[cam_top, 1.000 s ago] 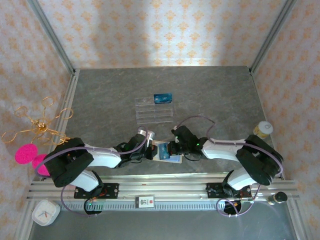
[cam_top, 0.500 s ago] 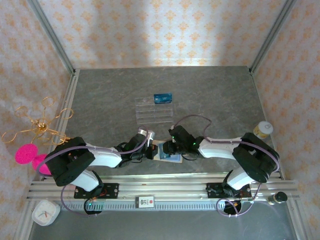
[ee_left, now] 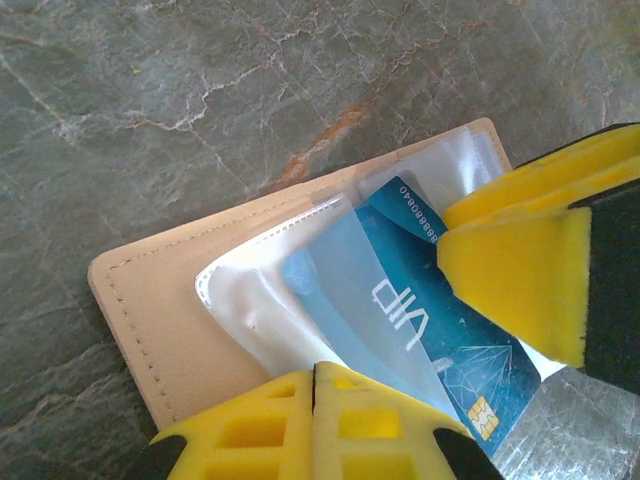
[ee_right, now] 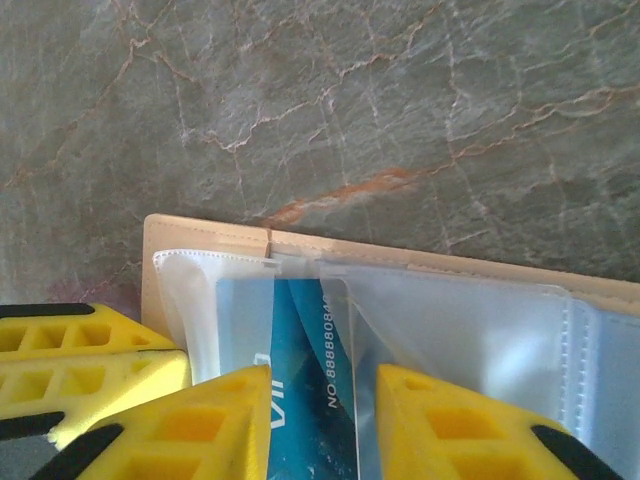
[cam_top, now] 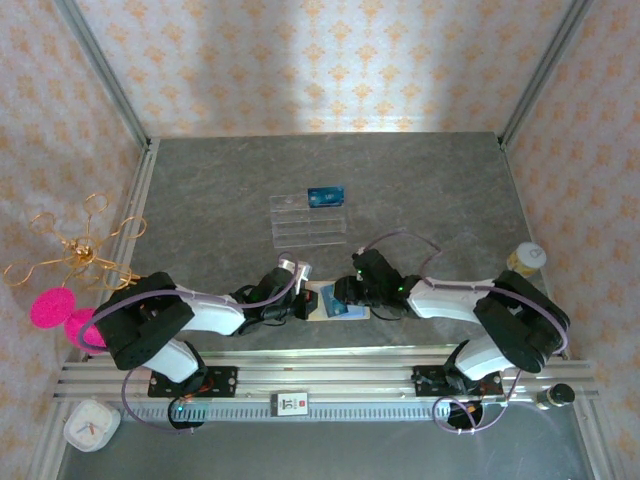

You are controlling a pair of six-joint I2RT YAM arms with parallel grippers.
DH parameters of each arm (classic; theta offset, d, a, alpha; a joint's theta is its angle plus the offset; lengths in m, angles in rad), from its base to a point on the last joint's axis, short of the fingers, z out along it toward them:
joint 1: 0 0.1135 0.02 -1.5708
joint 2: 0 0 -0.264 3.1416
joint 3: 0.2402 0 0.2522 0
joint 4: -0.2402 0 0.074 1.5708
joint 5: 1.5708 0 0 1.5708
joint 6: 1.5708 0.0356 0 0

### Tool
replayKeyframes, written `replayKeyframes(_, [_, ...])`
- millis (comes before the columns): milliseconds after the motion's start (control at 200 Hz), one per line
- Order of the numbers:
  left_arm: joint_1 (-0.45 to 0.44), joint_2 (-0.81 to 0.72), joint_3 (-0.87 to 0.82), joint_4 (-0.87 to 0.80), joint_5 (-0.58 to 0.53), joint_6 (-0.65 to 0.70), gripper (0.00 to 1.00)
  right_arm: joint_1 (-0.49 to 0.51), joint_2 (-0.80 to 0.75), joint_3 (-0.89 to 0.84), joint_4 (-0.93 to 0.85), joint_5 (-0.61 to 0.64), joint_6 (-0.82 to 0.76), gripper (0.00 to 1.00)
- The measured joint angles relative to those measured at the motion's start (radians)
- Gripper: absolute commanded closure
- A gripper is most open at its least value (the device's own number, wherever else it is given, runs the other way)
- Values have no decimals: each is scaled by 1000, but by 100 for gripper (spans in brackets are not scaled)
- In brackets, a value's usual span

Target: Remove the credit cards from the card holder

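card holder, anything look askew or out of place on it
Yes: a blue credit card sits half out of its clear sleeve, slanted across the open card holder rather than squared in the pocket. The right gripper straddles it. No damage visible.

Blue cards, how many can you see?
2. One blue card lies on the clear tray; another sticks out of the beige card holder. More may hide inside.

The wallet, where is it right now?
The wallet lies open on the table near the front edge, in the middle, between the left gripper and the right gripper, with a blue card in its clear pocket.
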Motion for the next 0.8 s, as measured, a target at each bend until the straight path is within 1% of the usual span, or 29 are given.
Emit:
replayKeyframes(30, [0,1,0,2,1,0,100,3,2,0,5,-2,0,70])
replayKeyframes(90, [0,1,0,3,2,0,100,13,10,0,13,-2,-4,76])
replayKeyframes(150, [0,1,0,3,2,-1,100,23,20,2,16,-2,-6,85])
replayKeyframes(215, [0,1,0,3,2,-5,100,31,31,5,17,1,-8,91])
replayKeyframes(275, [0,1,0,3,2,-10,100,40,38,10,13,9,-6,100])
replayKeyframes(536, [1,-13,-4,-12,-2,-18,100,58,27,41,-58,25,-16,100])
replayKeyframes(646, [3,-15,-11,-5,12,-18,100,64,-60,21,-92,11,-15,100])
replayKeyframes(731, [3,-14,-17,7,22,-18,100,41,-145,-27,-97,-45,-11,100])
replayKeyframes(801, [3,-8,-19,21,32,-18,100,18,-173,-61,-102,-89,-8,100])
